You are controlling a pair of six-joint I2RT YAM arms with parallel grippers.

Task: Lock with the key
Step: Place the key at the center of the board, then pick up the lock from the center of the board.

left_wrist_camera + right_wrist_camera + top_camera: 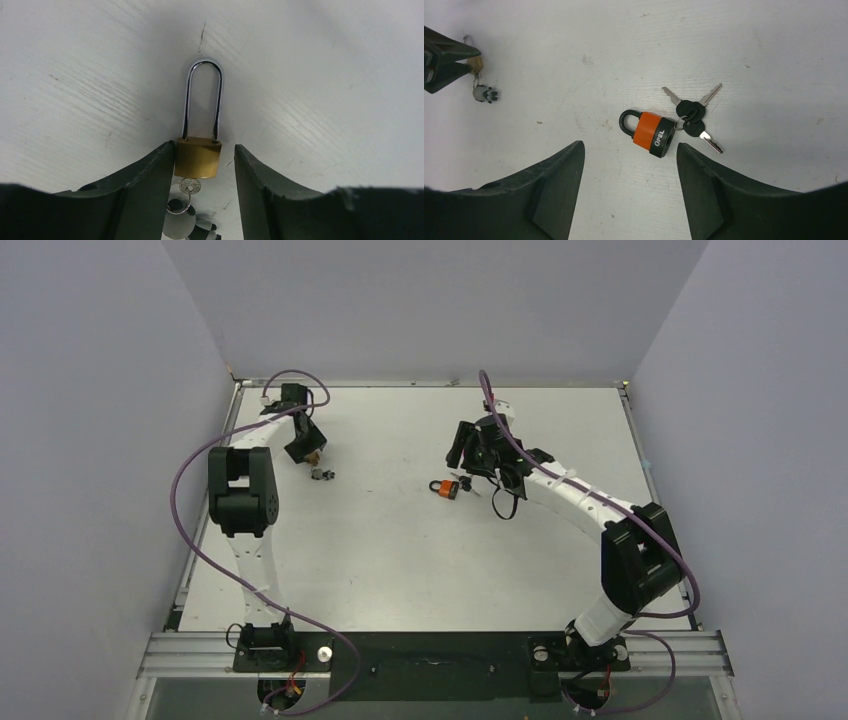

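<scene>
Grasping step: near the far left corner of the counter (pixel 400 570), the brass padlock (pixel 198 159), key (pixel 190 186) seated in its base, is straddled by the spread left tool (pixel 204 150), the orange padlock (pixel 653 131) being overhung by the spread right tool (pixel 630 146); closure on the brass body is judged next required.

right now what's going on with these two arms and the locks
Two padlocks lie on the table. The left tool is open and straddles the body of the brass padlock, which appears to have a key in its base. The right tool, also open, hovers over the orange padlock and its bunch of keys, touching neither. Nothing is gripped yet.
</scene>
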